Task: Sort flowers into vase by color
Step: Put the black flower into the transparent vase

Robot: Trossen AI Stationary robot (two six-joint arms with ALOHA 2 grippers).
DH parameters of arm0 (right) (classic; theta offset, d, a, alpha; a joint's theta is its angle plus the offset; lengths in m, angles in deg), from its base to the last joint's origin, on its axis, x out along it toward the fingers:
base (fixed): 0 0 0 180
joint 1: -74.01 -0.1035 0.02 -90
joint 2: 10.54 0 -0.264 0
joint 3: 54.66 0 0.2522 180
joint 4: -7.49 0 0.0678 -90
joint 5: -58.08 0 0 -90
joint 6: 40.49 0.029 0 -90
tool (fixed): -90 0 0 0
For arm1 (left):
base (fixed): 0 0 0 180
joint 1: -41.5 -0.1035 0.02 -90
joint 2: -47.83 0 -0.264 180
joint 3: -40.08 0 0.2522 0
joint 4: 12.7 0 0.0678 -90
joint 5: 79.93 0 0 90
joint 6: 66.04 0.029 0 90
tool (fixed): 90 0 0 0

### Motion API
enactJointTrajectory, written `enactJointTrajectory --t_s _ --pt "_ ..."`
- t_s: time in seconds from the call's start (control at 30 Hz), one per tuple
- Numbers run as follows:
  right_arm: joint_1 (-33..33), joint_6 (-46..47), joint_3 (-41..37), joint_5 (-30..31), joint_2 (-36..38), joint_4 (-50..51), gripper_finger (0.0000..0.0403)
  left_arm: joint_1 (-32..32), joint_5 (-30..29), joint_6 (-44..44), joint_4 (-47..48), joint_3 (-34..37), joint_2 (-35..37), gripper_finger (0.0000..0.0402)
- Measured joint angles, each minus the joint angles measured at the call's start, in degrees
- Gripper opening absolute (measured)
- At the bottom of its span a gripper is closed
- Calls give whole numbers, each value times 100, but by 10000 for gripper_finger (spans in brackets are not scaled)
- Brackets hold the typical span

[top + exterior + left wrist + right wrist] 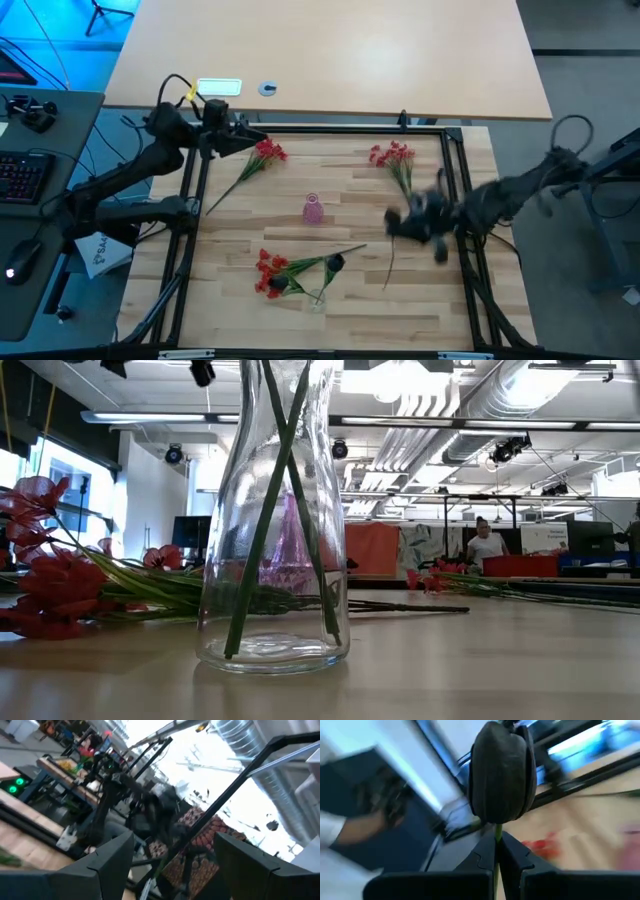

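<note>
My right gripper (402,222) (498,839) is over the board's right side, shut on a dark bloom (502,775). My left gripper (250,142) (172,840) is open at the far left, beside a red bunch (268,152) that lies on the board. A second red bunch (392,155) lies at the far right. A third (268,272) (40,585) lies near the clear vase (318,297) (275,560). That vase stands near the front edge with two stalks in it, which carry dark blooms (335,263). A small pink vase (312,210) (290,550) stands mid-board. My right gripper pinches the dark flower's thin green stalk (496,831) between its two fingers, just below the bloom. The bloom stands right beyond the fingertips. In the high view the rest of the stalk (388,268) trails from the gripper toward the near edge; whether its end touches the board I cannot tell.
A black frame rail (455,180) borders the wooden board on all sides. A larger tan table (330,60) lies beyond the far rail. A keyboard and gear (25,170) sit off to the left. A person (487,545) is in the room far behind.
</note>
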Motion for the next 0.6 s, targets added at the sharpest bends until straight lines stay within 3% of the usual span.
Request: enactJointTrajectory --t_s 0.2,0.3,0.4,0.6 --pt "-1066 -961 -6 967 -1464 -2501 0 450 -631 49 -4 0 168 260" --pt "-1211 -1806 -9 1529 -2083 -3888 0 526 -715 94 0 0 189 260" --pt "-1168 -2392 -6 1647 -2483 -5012 0 547 -738 96 8 0 187 260" --pt "-1003 -2658 -6 1832 -2720 -5521 0 545 -621 94 7 0 189 260"
